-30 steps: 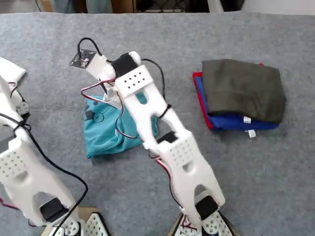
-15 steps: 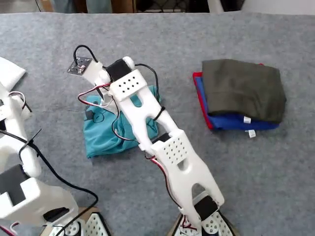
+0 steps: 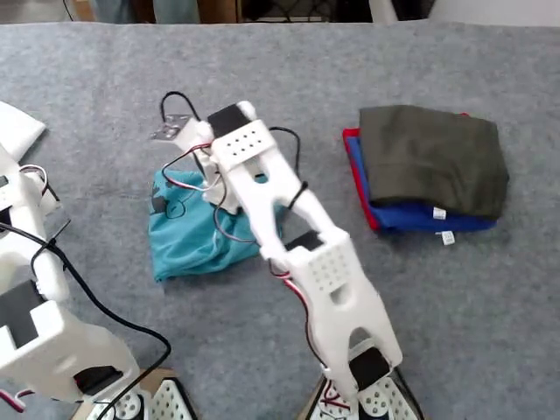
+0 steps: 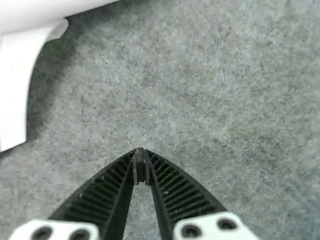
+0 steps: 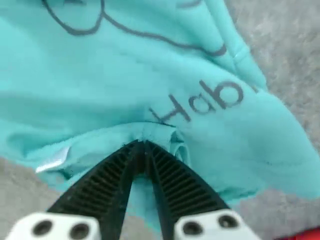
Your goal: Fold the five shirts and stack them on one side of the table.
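Note:
A crumpled teal shirt [image 3: 185, 234] with dark printing lies left of the table's middle. My right arm [image 3: 262, 188] stretches over it. In the right wrist view my right gripper [image 5: 142, 146] is shut, its tips over the teal shirt [image 5: 125, 75], holding nothing. At the right side sits a stack of folded shirts: an olive one [image 3: 433, 157] on top, a blue one [image 3: 411, 217] beneath, and a red edge [image 3: 351, 138] at the bottom. My left arm [image 3: 35, 262] stands at the table's left edge. My left gripper [image 4: 139, 162] is shut over bare grey felt, holding nothing.
Grey felt [image 3: 437, 306] covers the table. A white thing [image 3: 19, 125] lies at the far left edge, seen also as a white thing [image 4: 20, 80] near my left gripper. Open felt lies in front of and behind the stack.
My right arm's wrist has swung a little to the right, toward the stack, over the teal shirt. The left gripper turned a little but stayed almost in place.

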`<state>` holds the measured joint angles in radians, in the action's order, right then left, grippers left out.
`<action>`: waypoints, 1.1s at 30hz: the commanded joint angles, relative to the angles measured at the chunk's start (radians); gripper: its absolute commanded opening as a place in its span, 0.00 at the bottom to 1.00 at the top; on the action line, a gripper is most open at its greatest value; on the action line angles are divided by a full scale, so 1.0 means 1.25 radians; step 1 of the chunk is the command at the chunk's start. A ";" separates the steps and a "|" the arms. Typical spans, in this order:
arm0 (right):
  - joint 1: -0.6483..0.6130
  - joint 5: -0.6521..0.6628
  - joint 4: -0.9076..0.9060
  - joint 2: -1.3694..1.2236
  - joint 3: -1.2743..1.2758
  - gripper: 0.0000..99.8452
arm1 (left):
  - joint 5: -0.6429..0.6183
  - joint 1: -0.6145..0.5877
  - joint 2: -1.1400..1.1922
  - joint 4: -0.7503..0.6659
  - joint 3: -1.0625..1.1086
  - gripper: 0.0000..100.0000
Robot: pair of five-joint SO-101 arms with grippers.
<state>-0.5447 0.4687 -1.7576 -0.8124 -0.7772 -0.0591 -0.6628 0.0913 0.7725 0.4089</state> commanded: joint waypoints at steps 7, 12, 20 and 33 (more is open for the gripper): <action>0.129 0.077 0.022 0.425 0.506 0.01 | -0.005 0.010 -0.006 -0.010 -0.042 0.03; 0.107 0.085 0.131 0.538 0.520 0.01 | -0.007 0.010 -0.006 -0.011 -0.042 0.03; -0.012 0.020 0.387 0.391 0.472 0.01 | -0.007 0.012 -0.005 -0.011 -0.042 0.03; -0.018 -0.006 0.167 0.202 0.193 0.01 | -0.007 0.020 -0.005 -0.012 -0.037 0.03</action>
<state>-0.5600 0.4457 -1.4584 -0.5639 -0.4381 -0.0591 -0.6521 0.0913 0.7725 0.4089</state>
